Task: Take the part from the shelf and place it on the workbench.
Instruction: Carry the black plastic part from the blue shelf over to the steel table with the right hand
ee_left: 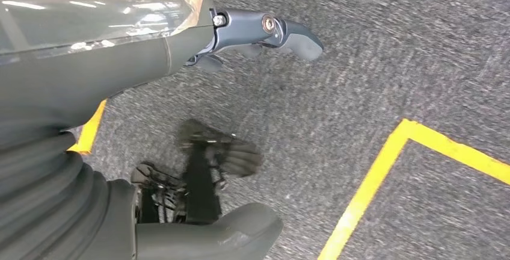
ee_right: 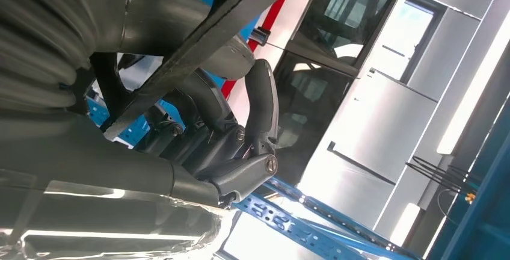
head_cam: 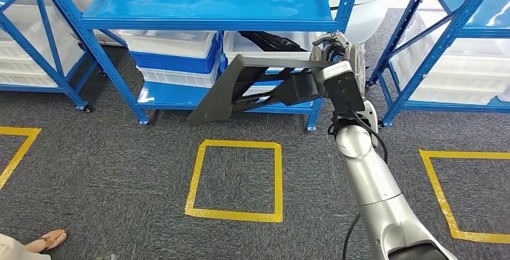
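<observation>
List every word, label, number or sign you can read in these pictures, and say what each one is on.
No text can be read in any view.
The blue shelf and the white bins carry no visible labels.
The dark part, held by the right hand, shows no marking.
The yellow tape square on the carpet is a plain outline with no letters.
The left hand shows no lettering.

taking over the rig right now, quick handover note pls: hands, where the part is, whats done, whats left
Right hand: grips the dark part by one end, holding it in the air in front of the blue shelf.
Left hand: hangs over the carpet, fingers apart, holding nothing.
Done: the part is gripped and looks clear of the shelf.
Left: carry it to the workbench and set it down.
</observation>
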Controlling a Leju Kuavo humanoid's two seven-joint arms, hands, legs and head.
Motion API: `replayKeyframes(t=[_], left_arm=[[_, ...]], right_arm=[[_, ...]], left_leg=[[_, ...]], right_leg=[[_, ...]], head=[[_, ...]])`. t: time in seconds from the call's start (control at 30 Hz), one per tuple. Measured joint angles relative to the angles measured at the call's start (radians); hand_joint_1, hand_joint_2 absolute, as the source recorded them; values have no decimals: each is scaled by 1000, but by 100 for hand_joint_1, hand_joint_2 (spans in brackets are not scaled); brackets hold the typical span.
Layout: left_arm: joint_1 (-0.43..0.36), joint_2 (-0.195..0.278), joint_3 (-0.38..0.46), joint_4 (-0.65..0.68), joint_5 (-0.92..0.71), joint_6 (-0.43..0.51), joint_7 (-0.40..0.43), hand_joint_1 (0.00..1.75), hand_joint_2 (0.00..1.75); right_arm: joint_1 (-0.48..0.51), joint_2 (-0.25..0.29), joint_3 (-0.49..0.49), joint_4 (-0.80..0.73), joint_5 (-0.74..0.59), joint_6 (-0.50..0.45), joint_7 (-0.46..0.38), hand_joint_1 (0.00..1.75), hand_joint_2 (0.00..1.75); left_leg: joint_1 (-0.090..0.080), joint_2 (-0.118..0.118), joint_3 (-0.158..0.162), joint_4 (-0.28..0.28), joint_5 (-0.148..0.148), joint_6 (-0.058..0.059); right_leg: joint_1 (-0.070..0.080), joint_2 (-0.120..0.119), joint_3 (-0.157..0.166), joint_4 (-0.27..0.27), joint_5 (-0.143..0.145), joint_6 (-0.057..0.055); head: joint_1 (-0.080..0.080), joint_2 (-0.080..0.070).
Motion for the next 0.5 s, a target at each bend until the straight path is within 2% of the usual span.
replayKeyframes(t=[0.03, 0.07, 0.1, 0.13, 0.17, 0.23, 0.27, 0.33, 0.4, 0.43, 0.5], left_arm=[[0, 0, 0, 0, 0, 0, 0, 0, 175], [0, 0, 1, 0, 0, 0, 0, 0, 175], [0, 0, 1, 0, 0, 0, 0, 0, 175], [0, 0, 1, 0, 0, 0, 0, 0, 175], [-1, 1, 1, 0, 0, 0, 0, 0, 175], [-4, 2, 1, -1, -1, 0, -1, 0, 175], [-5, 3, 1, -2, -1, 1, -2, 0, 175], [-6, 3, 1, -2, -2, 2, -3, 0, 175], [-7, 2, 2, -2, -2, 3, -3, 0, 175], [-8, 2, 2, -2, -2, 3, -4, 0, 175], [-9, 2, 2, -2, -1, 3, -8, 0, 175]], right_arm=[[0, 2, 0, 5, 0, 0, -1, 175, 175], [0, 3, 1, 9, 0, 0, -1, 175, 175], [0, 4, 1, 12, 0, 0, -1, 175, 175], [0, 4, 1, 15, 0, 0, -1, 175, 175], [-1, 4, 2, 17, 0, 0, -2, 175, 175], [-3, 4, 2, 20, 0, -1, -4, 175, 175], [-5, 5, 3, 22, 0, -1, -5, 175, 175], [-8, 6, 4, 27, -1, 0, -7, 175, 175], [-9, 5, 5, 31, -1, 0, -9, 175, 175], [-11, 4, 6, 34, -2, 0, -9, 175, 175], [-15, 3, 6, 39, -3, 0, -11, 175, 175]], left_leg=[[0, -1, -4, 59, -24, 0], [0, 0, 2, 93, -28, 1], [0, 0, 22, 97, -18, 4], [-2, -1, 65, 60, 0, 10], [-4, -2, 117, -3, 5, 19], [-14, -2, 210, -130, -1, 36], [-19, -2, 229, -161, -8, 42], [-26, 0, 233, -183, 9, 51], [-24, 5, 227, -206, 37, 61], [-21, 8, 218, -216, 54, 65], [-21, 11, 188, -220, 81, 69]], right_leg=[[5, -1, -14, 1, 11, -2], [9, -1, -28, 1, 22, -3], [12, -1, -40, 2, 31, -3], [15, -1, -52, 2, 41, -2], [17, 0, -60, 2, 49, 0], [20, -1, -72, 2, 64, 9], [17, -1, -74, 0, 71, 16], [14, -2, -77, -5, 85, 31], [14, 0, -91, 6, 71, 37], [15, 2, -107, 41, 38, 34], [9, 4, -143, 151, -43, 26]], head=[[0, 0], [0, 0], [0, 0], [-1, 0], [-1, 0], [1, 0], [1, 0], [-1, 0], [-1, 0], [1, 0], [5, 0]])
